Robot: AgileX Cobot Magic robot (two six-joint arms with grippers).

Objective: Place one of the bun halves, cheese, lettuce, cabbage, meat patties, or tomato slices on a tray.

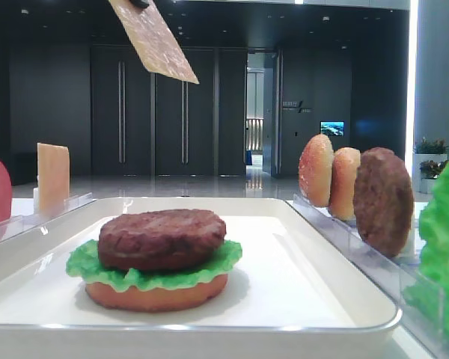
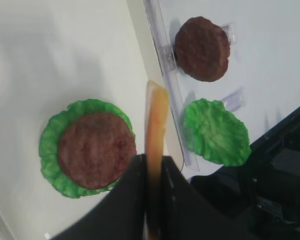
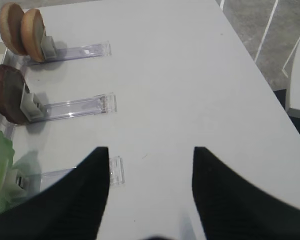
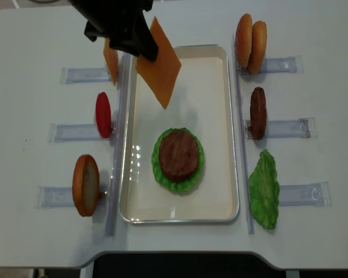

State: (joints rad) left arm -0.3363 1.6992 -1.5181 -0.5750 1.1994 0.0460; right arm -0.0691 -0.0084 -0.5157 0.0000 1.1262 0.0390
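Stack on tray (image 4: 223,116) so far: bun half, lettuce, patty (image 4: 178,154), toward the near edge. Left gripper (image 4: 140,41) is clamped on the cheese (image 4: 158,69), in the air above the tray's far-left part. Cheese not yet laid. Right gripper (image 3: 151,170) spread, apparently empty, over the counter (image 3: 190,75).

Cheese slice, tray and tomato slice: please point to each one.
cheese slice (image 4: 160,74), overhead view, centre of its face
tray (image 4: 211,55), overhead view, bare floor near the far corner
tomato slice (image 4: 103,114), overhead view, middle of its red edge
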